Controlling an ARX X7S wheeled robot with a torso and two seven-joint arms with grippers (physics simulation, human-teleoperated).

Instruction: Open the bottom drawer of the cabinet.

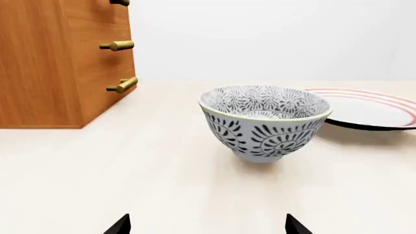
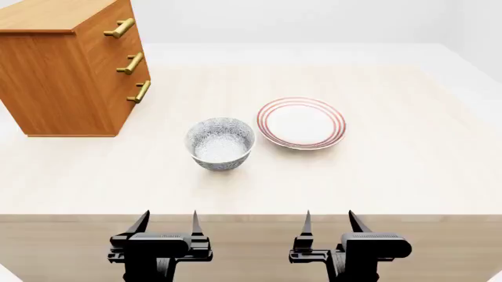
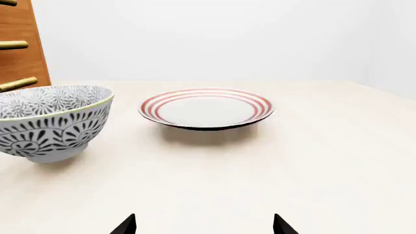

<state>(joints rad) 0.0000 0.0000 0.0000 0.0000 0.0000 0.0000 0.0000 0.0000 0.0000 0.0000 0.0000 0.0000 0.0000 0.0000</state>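
While bottom drawer (image 2: 131, 97) sits flush, closed in cabinet (image 2: 67, 76) at far left of tabletop (image 2: 392, 176), task not begun. Left gripper (image 2: 167, 222) and right gripper (image 2: 328, 222) near front edge, fingers spread, empty. Reach, grasp, pull remain.

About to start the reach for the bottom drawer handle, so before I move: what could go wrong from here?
1. The bowl sits to the right of the left gripper's path to the cabinet; a reach straying right could knock it, possibly into the plate beside it.
2. The three brass handles look alike and sit close together; the bottom drawer could be confused with the middle one.
3. The cabinet stands near the table's far left corner; pulling the handle may drag it rather than open the drawer.
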